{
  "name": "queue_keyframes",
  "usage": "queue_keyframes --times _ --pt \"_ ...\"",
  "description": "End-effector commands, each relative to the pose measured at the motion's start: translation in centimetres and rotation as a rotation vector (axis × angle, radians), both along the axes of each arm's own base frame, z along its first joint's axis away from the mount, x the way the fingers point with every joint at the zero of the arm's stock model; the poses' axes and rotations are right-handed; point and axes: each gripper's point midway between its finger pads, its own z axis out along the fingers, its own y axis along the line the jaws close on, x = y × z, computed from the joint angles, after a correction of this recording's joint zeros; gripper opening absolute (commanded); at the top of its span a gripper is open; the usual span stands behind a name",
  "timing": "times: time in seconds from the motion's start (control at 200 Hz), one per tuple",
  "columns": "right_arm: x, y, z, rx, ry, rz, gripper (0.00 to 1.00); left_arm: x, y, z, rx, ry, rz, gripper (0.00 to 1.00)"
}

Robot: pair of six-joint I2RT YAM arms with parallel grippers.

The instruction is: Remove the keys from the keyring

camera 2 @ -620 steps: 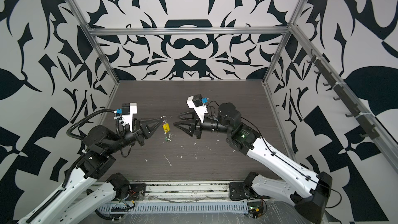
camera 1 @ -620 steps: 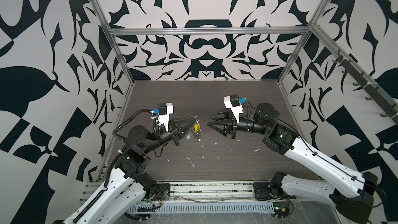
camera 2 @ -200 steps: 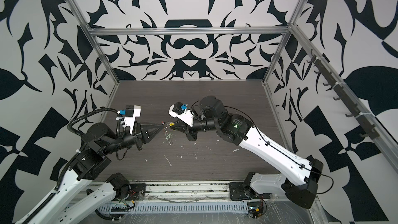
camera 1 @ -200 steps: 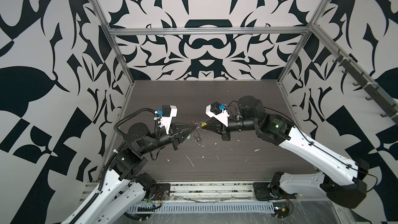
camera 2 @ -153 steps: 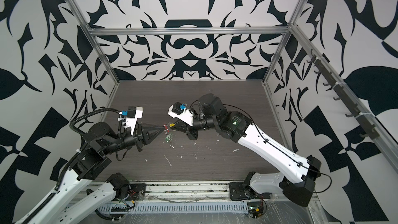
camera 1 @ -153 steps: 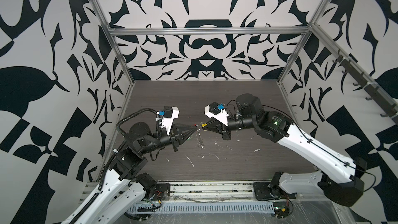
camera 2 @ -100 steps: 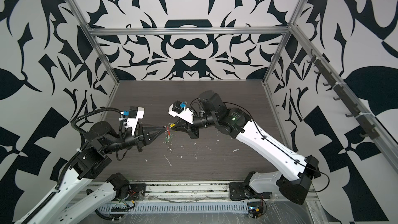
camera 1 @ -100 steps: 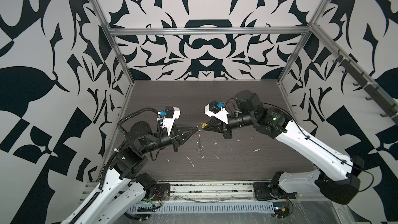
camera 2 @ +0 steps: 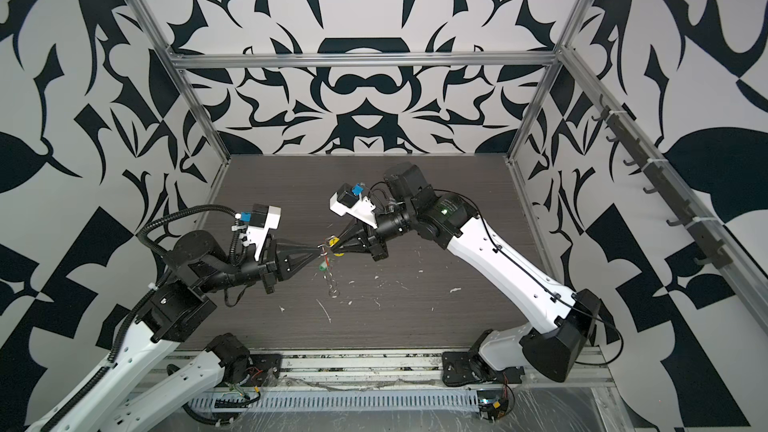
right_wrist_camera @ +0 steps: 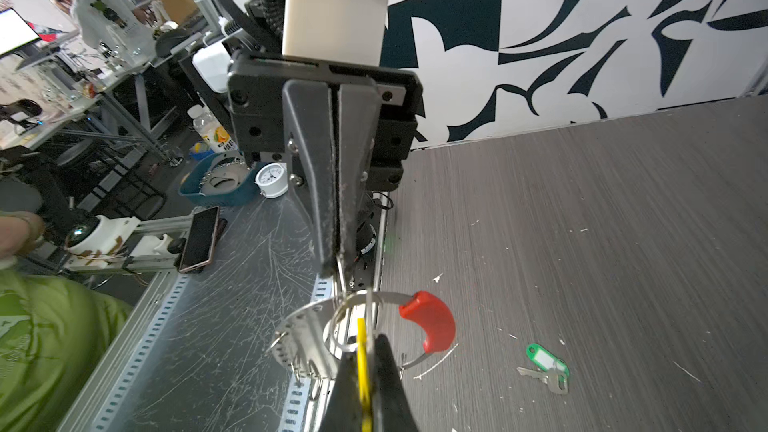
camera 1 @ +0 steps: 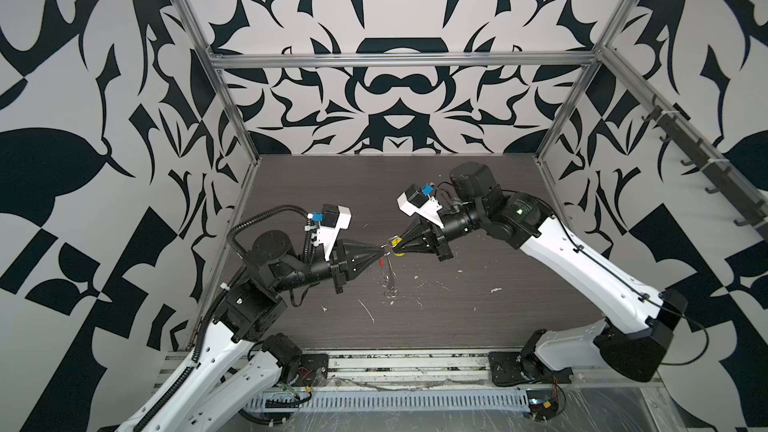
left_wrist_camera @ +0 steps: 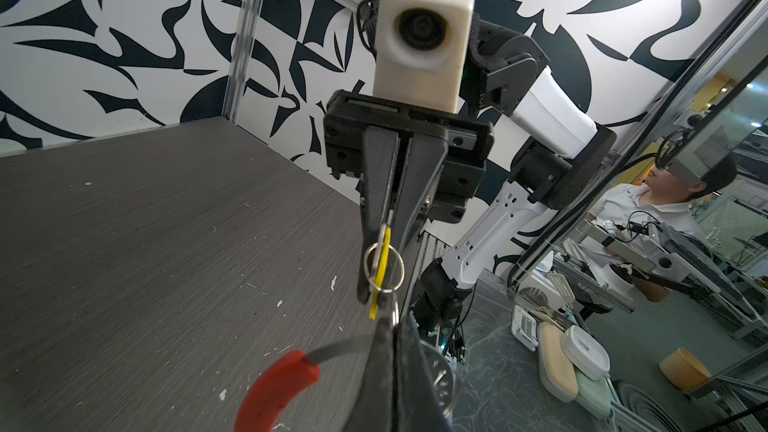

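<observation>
1. In both top views, the left tool (camera 1: 381,248) and right tool (camera 1: 394,247) meet tip to tip, and the keyring (camera 1: 382,262) hangs under them.
2. Left wrist: the right tool clamps one yellow key (left_wrist_camera: 381,268), seen edge-on. The left tool pinches the keyring's grey hoop beside its one red sleeve (left_wrist_camera: 276,388).
3. Right wrist only: one green key (right_wrist_camera: 544,361) lies on the bench (right_wrist_camera: 623,222), apart from the keyring.

Left gripper (camera 1: 380,248) and right gripper (camera 1: 395,248) are meeting above the table (camera 1: 478,326);
the keyring (right_wrist_camera: 430,322) is hanging beneath; one key (right_wrist_camera: 544,361) is lying on the table.
</observation>
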Motion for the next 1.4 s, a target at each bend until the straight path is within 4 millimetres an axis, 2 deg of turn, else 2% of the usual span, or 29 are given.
queue_keyframes --times 0.0,0.205,0.395,0.745,1.17,1.395 --pt "1.8 -0.8 3.8 0.092 -0.063 -0.031 0.0 -3.3 0.1 0.9 -0.01 -0.01 -0.156 0.0" --pt "1.6 -0.5 3.8 0.096 -0.031 0.013 0.0 -4.1 -0.1 1.2 -0.028 -0.01 -0.211 0.0" --pt "1.6 -0.1 3.3 0.102 0.022 0.063 0.0 -5.5 0.1 2.9 -0.109 -0.035 -0.289 0.0" --pt "1.8 0.6 2.3 0.12 0.104 0.124 0.0 -6.8 0.8 4.7 -0.196 -0.064 -0.341 0.0" --pt "0.7 1.0 3.3 0.182 0.149 0.217 0.0 -6.4 0.3 4.4 -0.186 -0.064 -0.349 0.0" --pt "0.1 0.8 4.2 0.21 0.15 0.262 0.0 -5.7 0.0 3.4 -0.159 -0.047 -0.325 0.0"
